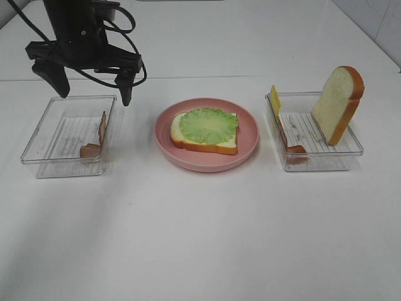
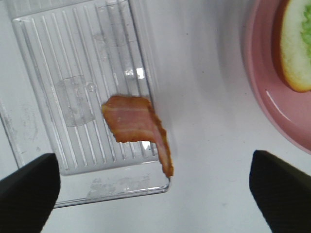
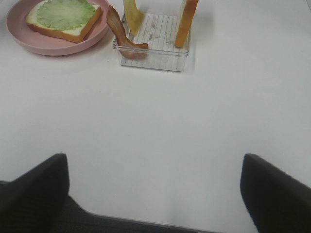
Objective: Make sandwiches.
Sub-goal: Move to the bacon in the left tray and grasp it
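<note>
Readable text: none in any view.
Left tray: a moulded patch on the ribbed floor, too blurred to read.
Right tray: no legible mark.
Pink plate: plain rim, nothing legible.
Upright bread slice: no lettering.

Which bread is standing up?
The bare slice in the right tray stands up; the other slice lies flat on the pink plate under lettuce.

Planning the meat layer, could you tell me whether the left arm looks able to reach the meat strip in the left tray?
Probably yes: the left gripper hovers open above the tray, and nothing covers the meat strip leaning on its wall.
</note>
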Controlling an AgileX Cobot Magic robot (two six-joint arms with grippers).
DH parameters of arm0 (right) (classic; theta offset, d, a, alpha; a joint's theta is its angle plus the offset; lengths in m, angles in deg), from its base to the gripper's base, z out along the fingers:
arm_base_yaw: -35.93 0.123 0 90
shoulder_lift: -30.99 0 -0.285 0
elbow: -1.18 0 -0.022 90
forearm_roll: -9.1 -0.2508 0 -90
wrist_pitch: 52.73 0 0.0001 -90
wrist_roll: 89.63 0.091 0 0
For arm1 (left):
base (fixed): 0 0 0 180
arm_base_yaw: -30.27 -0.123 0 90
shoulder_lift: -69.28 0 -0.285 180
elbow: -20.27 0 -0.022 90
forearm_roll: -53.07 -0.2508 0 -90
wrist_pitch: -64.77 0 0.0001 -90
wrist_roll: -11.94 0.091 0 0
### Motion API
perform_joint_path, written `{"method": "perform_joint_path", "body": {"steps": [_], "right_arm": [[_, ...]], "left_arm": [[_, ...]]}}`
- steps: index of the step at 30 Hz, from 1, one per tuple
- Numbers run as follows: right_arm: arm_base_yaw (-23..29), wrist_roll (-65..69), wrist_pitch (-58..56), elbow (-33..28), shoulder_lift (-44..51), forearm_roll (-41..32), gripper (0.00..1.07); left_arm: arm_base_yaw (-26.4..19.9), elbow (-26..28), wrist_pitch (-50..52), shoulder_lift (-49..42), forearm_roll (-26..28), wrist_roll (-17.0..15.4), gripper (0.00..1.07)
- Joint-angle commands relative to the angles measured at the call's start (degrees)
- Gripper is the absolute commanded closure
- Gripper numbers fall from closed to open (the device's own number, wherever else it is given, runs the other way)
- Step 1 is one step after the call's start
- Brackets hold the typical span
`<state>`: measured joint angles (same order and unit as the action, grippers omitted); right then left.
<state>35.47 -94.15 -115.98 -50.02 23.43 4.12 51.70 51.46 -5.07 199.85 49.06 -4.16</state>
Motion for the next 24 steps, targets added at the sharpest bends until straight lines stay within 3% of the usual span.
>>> {"method": "perform_joint_path", "body": {"steps": [1, 11, 13, 24], "right_arm": [[-0.3, 0.4, 0.2, 0.0, 1.3, -0.2, 0.14], [-0.3, 0.4, 0.2, 0.0, 1.3, -0.2, 0.14], [-0.3, 0.4, 0.2, 0.0, 1.3, -0.2, 0.14], [-0.3, 0.4, 0.2, 0.0, 1.3, -0.2, 0.14]], "left_arm": [[-2.2, -0.3, -4.5, 0.3, 1.6, -0.5, 0.09], [-2.6, -0.3, -1.3, 1.3, 4.8, -0.1, 0.09], [-2.6, -0.3, -2.2, 3.4, 5.7, 1.4, 0.09], [-2.6, -0.3, -1.1, 7.3, 5.5, 1.7, 0.1]]}}
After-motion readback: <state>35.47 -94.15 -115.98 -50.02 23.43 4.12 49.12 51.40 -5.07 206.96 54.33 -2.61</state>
